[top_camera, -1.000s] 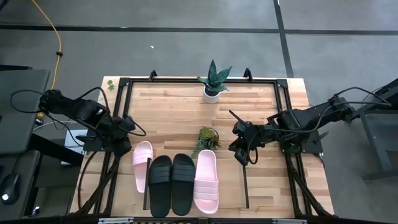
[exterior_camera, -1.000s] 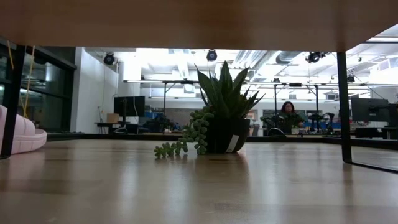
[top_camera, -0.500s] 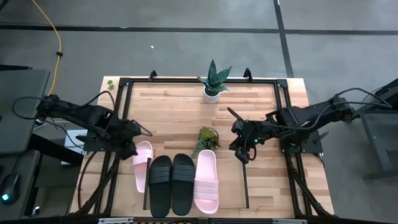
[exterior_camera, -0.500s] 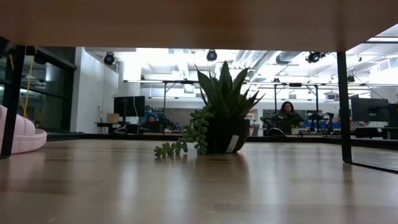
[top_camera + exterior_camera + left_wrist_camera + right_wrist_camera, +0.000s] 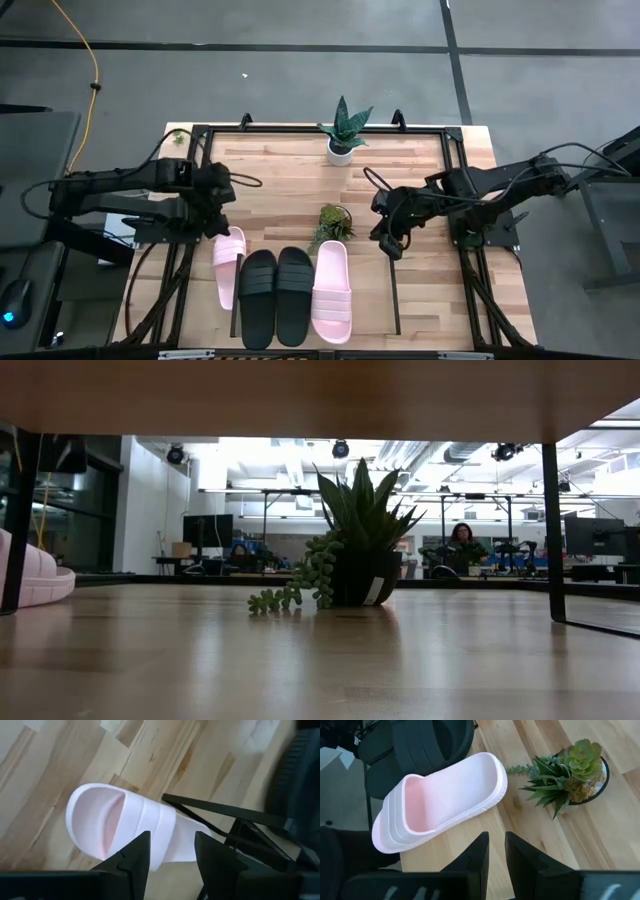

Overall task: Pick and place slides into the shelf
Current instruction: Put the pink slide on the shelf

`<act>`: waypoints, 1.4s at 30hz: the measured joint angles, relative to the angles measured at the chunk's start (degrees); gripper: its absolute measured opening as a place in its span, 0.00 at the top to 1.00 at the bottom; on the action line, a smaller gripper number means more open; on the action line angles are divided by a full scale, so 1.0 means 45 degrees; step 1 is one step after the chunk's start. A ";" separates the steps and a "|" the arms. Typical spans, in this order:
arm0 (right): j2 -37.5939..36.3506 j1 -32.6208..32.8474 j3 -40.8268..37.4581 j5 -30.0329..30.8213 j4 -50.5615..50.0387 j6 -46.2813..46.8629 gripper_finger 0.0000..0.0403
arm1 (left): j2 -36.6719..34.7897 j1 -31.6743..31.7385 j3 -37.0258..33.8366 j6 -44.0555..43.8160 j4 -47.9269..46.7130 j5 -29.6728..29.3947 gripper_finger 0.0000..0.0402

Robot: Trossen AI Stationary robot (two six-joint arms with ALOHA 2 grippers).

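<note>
All four slides sit side by side on the shelf (image 5: 370,322): left pink slide (image 5: 230,265), two black slides (image 5: 276,297), right pink slide (image 5: 331,290). The left pink one sits further toward 12 o'clock than the rest and right at the shelf's 9 o'clock side panel. I'd judge this as the last step, squaring up or letting go.

Left gripper (image 5: 222,212) hovers just past the 12 o'clock end of the left pink slide, with its fingers spread and nothing between them. Right gripper (image 5: 386,238) is at 1 o'clock from the right pink slide, near the small plant (image 5: 333,222). Its fingers are drawn almost together, with only a thin slit between them and nothing held.

If you nudge the left pink slide, push along its length toward 6 o'clock. Keep the fingers low on the foam edge, go slowly, and watch the thin side panel. When you pull the right arm out, mind the plant.

- **Left wrist view:** shows a black bar crossing the slide's far end. I can't tell whether the slide is inside that panel or straddling it.
- **Right wrist view:** shows the right pink slide's strap and the plant close beside it.
- **Low view:** shows no gripper, only one pink slide at its edge, the plant, and a person far back in the room.
- **High view:** the only one that gives the full row.
</note>
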 joint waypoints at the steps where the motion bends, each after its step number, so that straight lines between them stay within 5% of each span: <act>1: 0.0000 0.0000 0.0000 0.0010 -0.0034 -0.0022 0.87 | 0.0130 0.0226 -0.0139 0.0196 0.0015 0.0179 0.64; 6: 0.0000 0.0000 0.0000 0.0034 -0.0248 -0.0028 0.87 | 0.0541 0.1106 -0.1478 0.0749 0.0669 0.1591 0.64; 19: 0.0000 -0.0307 0.0000 -0.0143 -0.0250 -0.0316 0.87 | 0.0584 0.1404 -0.3114 0.0656 0.3005 0.2161 0.65; 42: 0.0000 -0.1005 0.0000 -0.0998 -0.0240 -0.0881 0.87 | 0.0889 0.1404 -0.4391 -0.0433 0.3973 0.1685 0.64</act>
